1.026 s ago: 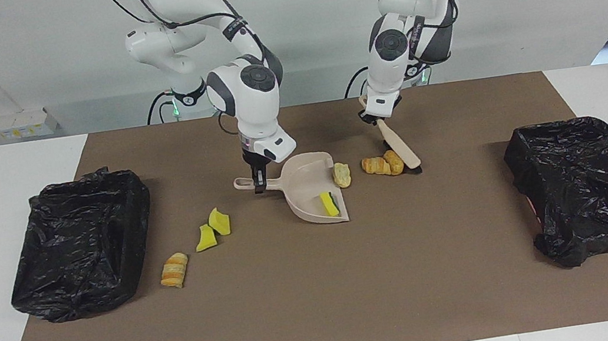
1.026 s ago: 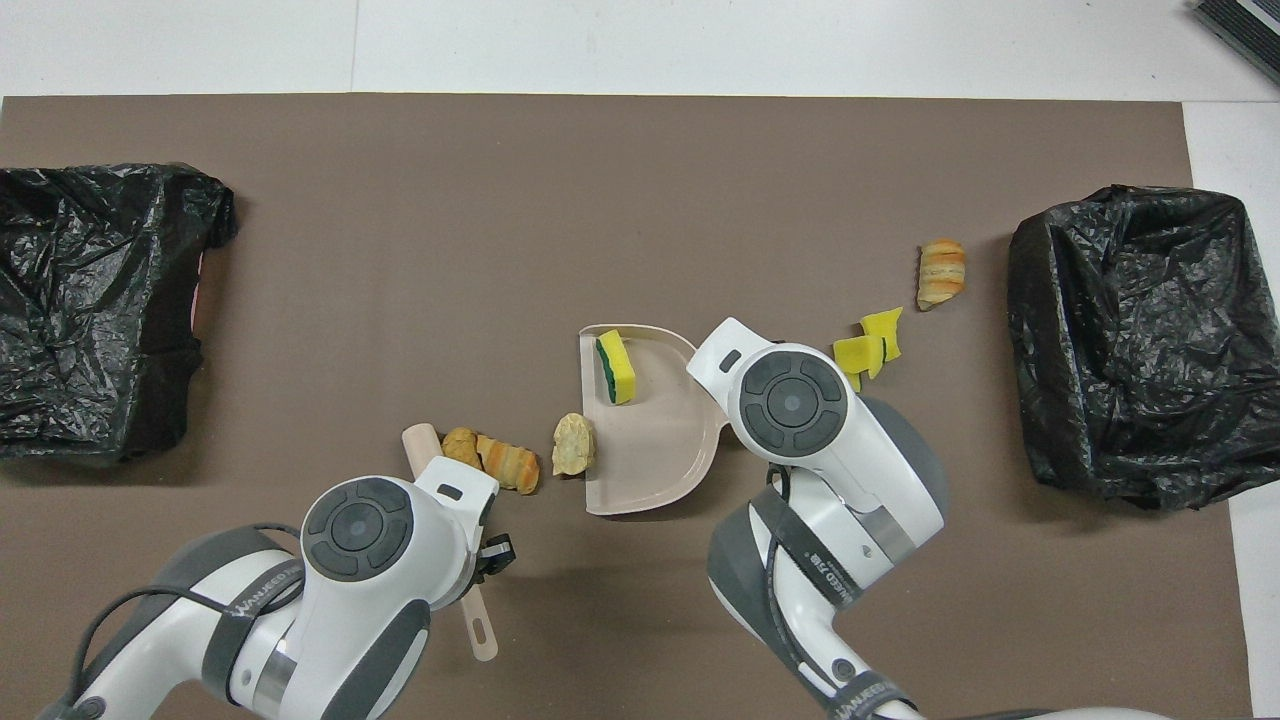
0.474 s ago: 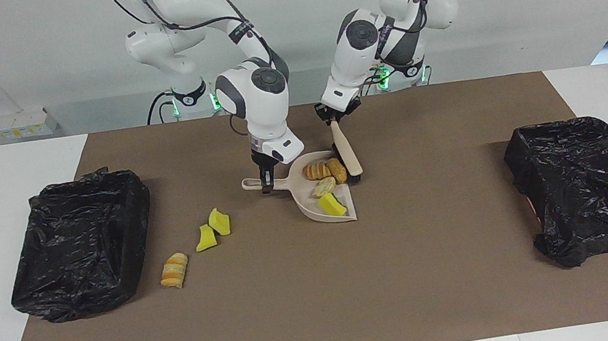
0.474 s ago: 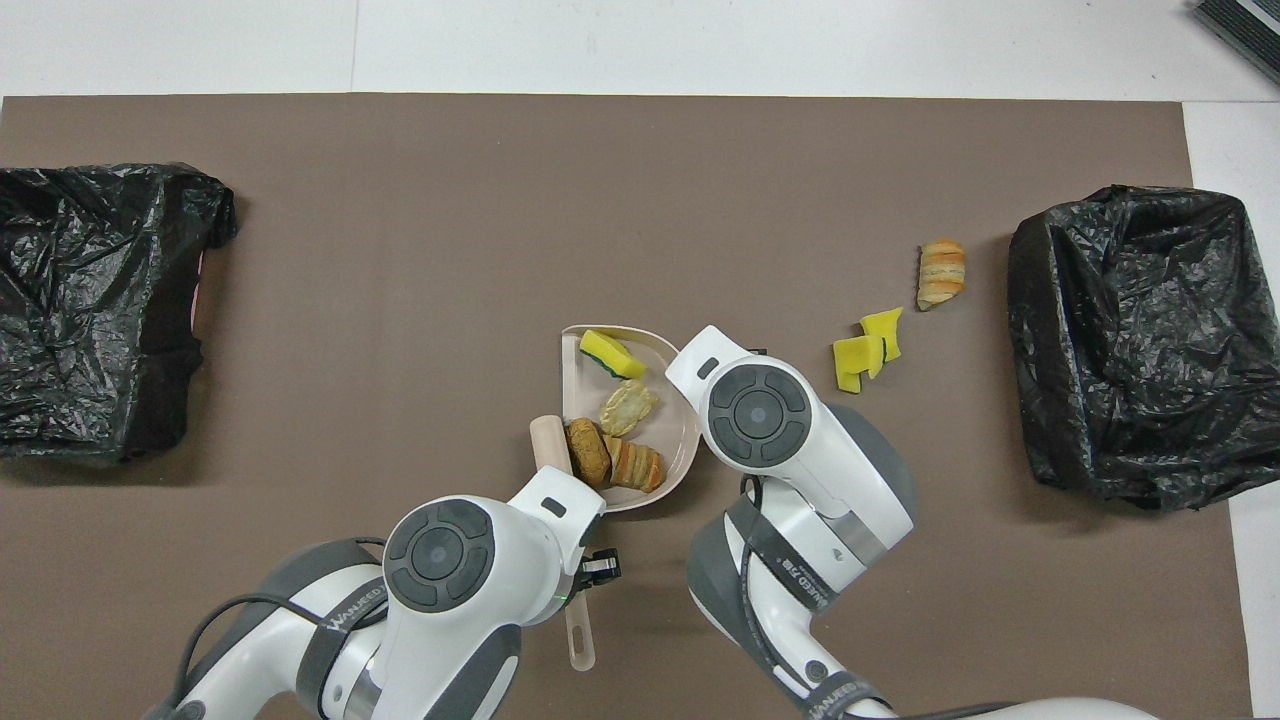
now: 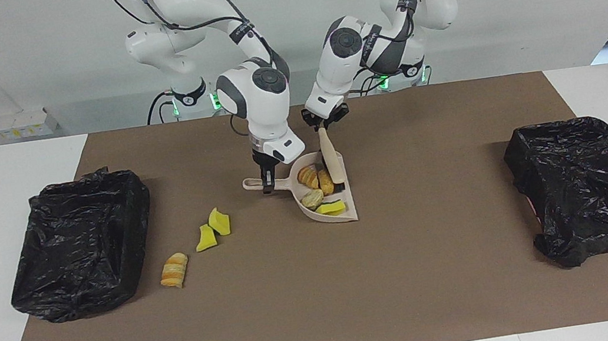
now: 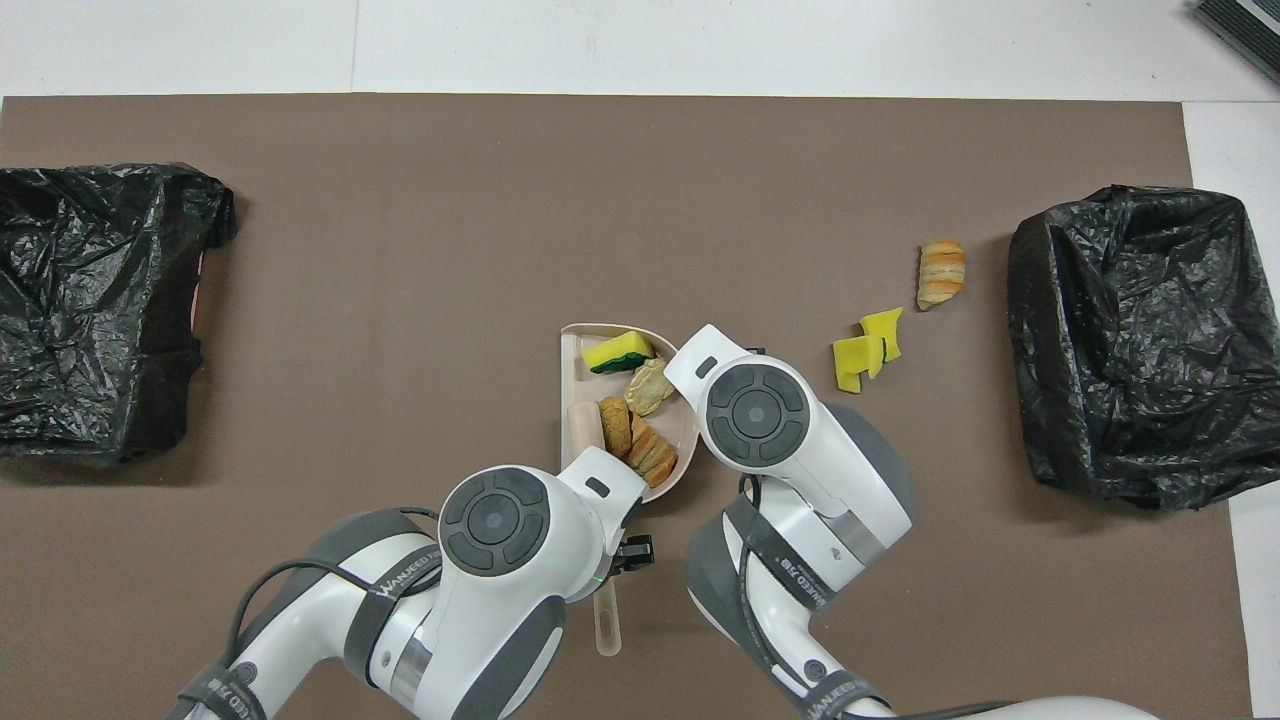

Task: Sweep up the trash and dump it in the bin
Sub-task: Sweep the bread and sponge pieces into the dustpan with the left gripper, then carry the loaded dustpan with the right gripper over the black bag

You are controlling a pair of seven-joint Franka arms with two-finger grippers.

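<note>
My right gripper (image 5: 267, 186) is shut on the handle of the beige dustpan (image 5: 341, 214), which rests on the brown mat. In the pan lie three golden-brown bread bits (image 5: 308, 177) (image 6: 616, 426) and a green-backed yellow sponge piece (image 5: 331, 208) (image 6: 618, 352). My left gripper (image 5: 323, 125) is shut on the brush (image 5: 329, 155), whose head sits inside the pan against the bread. More trash lies loose toward the right arm's end: two yellow sponge pieces (image 5: 219, 221) (image 6: 860, 360) and a bread bit (image 5: 174, 270) (image 6: 941, 272).
A bin lined with a black bag (image 5: 79, 243) (image 6: 1140, 340) stands at the right arm's end, close to the loose trash. A second black-lined bin (image 5: 588, 184) (image 6: 95, 310) stands at the left arm's end. White table border surrounds the mat.
My left gripper swept the brush toward the right arm's end, pushing three bread bits into the dustpan. The brush head now sits inside the pan. The pan shifted slightly.
</note>
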